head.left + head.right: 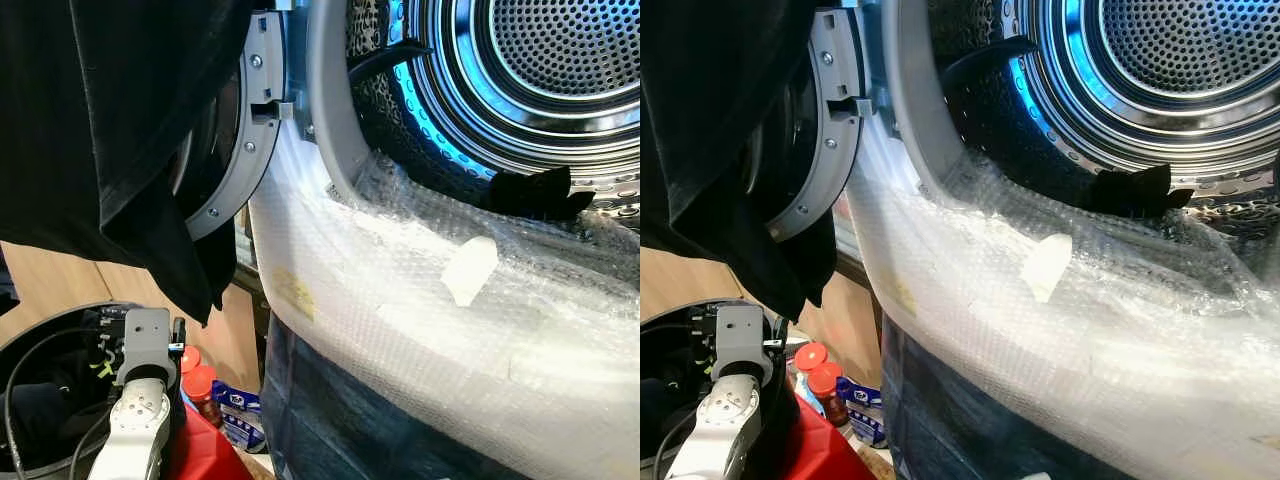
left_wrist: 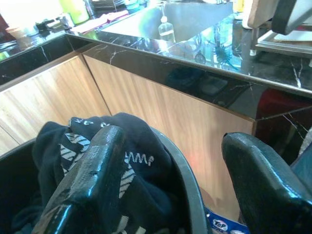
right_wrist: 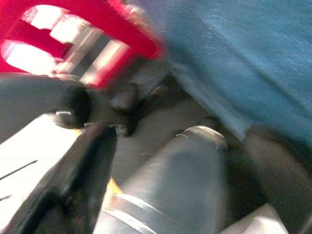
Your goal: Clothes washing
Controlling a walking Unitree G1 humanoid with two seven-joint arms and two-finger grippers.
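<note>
A black garment (image 1: 110, 130) hangs closest to the head camera at upper left, draped over the open washer door (image 1: 235, 150) with one corner pointing down toward the floor.

Below it, the silver left arm (image 1: 135, 410) reaches down to a dark round laundry basket (image 2: 183, 175). In the left wrist view, the left gripper (image 2: 170, 180) has its two black fingers (image 2: 92, 175) spread wide, with nothing between them, hovering just over the basket's rim. Inside the basket lies a dark navy garment (image 2: 131, 165) with white zigzag print.

Beside the basket stand two red-capped bottles (image 1: 198, 375) and a blue-and-white pack (image 1: 238, 408); the wrist view shows letters on it that look like "ToP", not clearly legible.

The right wrist view is blurred: two black fingers show against grey, red and teal shapes, and the right gripper (image 3: 73, 180) is open.

Farther on, bubble wrap (image 1: 420, 310) covers the washing machine's front below the opening. A small black piece of cloth (image 1: 535, 192) lies at the lip of the perforated steel drum (image 1: 540, 70), which is lit blue.
</note>
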